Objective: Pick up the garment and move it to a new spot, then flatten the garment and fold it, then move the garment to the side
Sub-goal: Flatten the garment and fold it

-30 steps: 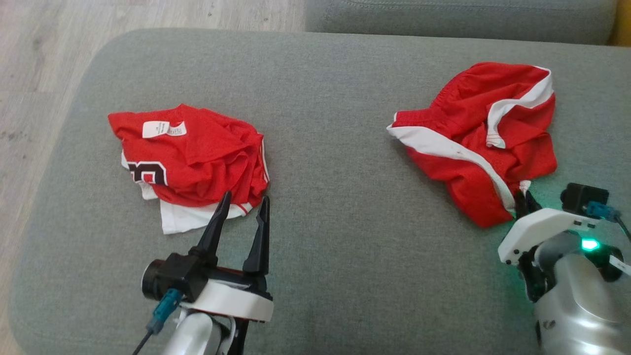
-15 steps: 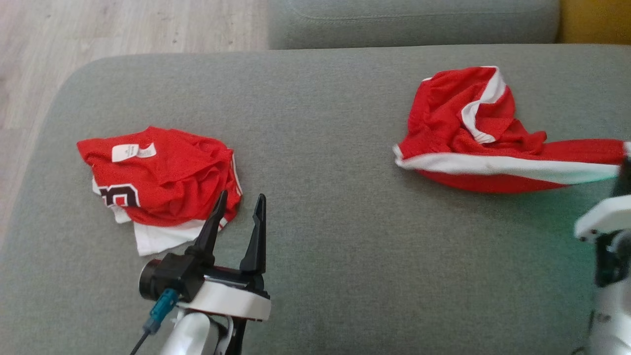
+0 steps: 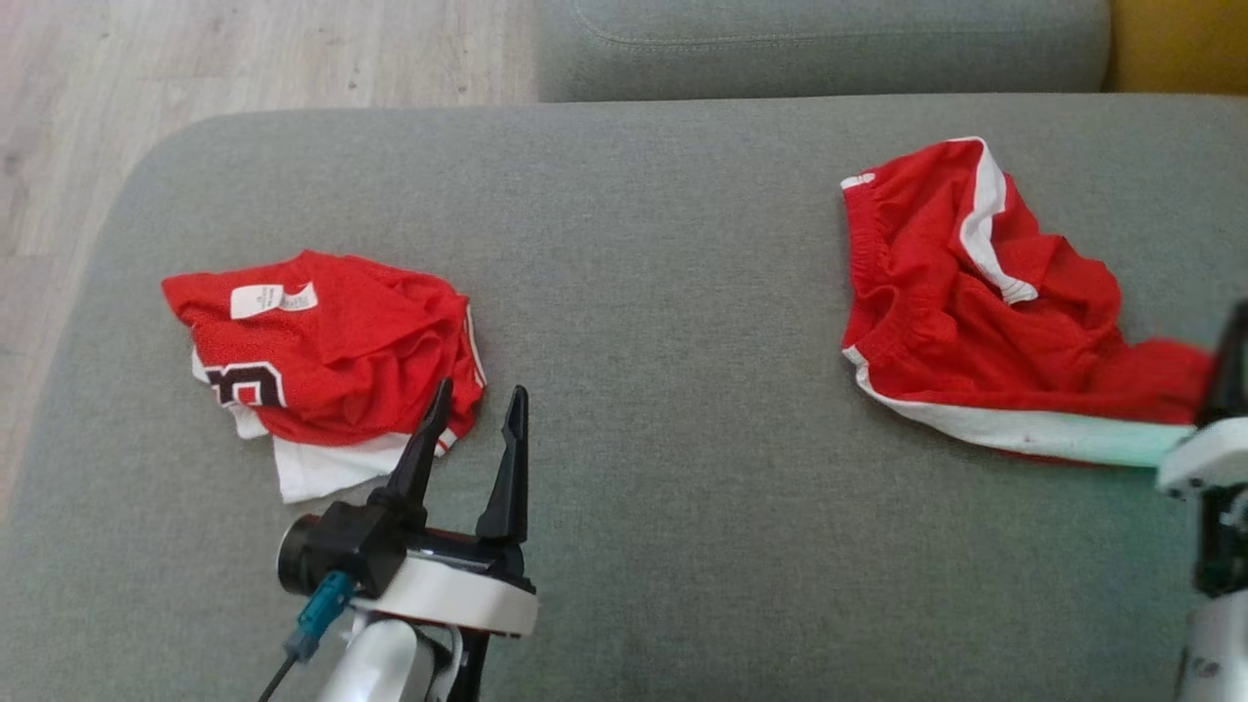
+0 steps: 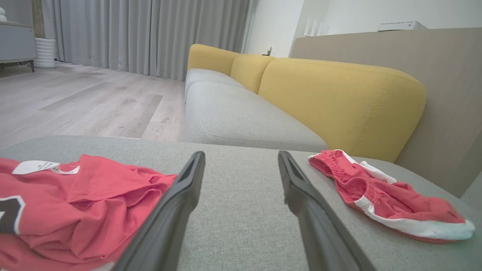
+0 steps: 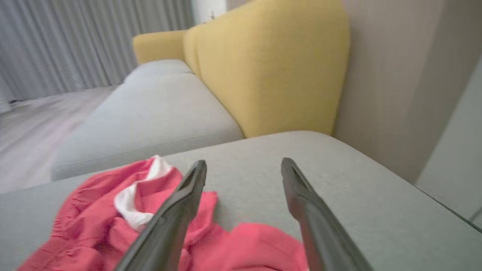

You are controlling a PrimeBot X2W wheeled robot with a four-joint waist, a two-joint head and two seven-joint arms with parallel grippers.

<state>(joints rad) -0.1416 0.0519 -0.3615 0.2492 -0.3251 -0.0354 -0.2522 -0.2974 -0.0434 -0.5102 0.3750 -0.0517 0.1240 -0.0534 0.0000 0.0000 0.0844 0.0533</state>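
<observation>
Both arms low over sofa (image 3: 663, 292); both jaws parted, empty.
Right arm over shorts (image 3: 975, 322); shirt (image 3: 331, 341) tag (image 3: 273, 299) unreadable.

A jersey (image 3: 331, 341) was seen on the left of the cushion (image 3: 663, 341), shorts (image 3: 975, 331) well apart on its right, a sofa seat (image 3: 829, 49) behind.

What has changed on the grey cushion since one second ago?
The right gripper dragged the red shorts toward the robot's right, stretching them out; its jaws now stand open, so it seems to have let go. The red jersey and the open left gripper stayed as they were.
</observation>
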